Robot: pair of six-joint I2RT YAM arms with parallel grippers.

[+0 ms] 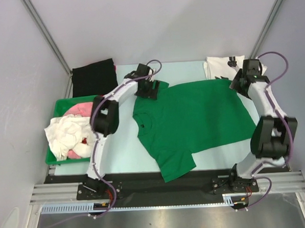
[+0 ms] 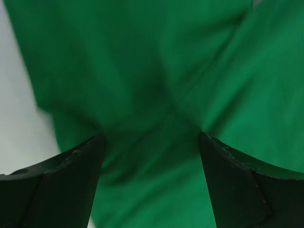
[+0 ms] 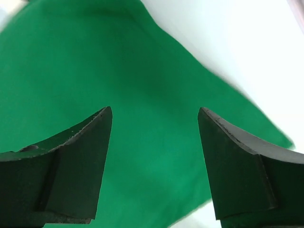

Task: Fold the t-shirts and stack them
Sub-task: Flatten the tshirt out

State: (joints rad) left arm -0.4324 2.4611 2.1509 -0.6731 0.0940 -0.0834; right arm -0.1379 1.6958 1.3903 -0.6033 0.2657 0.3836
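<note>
A bright green t-shirt point(image 1: 193, 119) lies spread flat on the table, collar to the left, one sleeve toward the near edge. My left gripper point(image 1: 150, 89) hovers over its far left sleeve, jaws wide apart with only green cloth point(image 2: 152, 95) below them. Over the shirt's far right corner my right gripper point(image 1: 238, 83) is open too, the green hem corner point(image 3: 142, 118) beneath its fingers. A folded white t-shirt with black print point(image 1: 222, 67) rests at the far right.
A green bin point(image 1: 60, 106) at the left holds white and pink clothes point(image 1: 69, 133). A folded black garment point(image 1: 92, 76) lies behind it. Grey walls close in on three sides.
</note>
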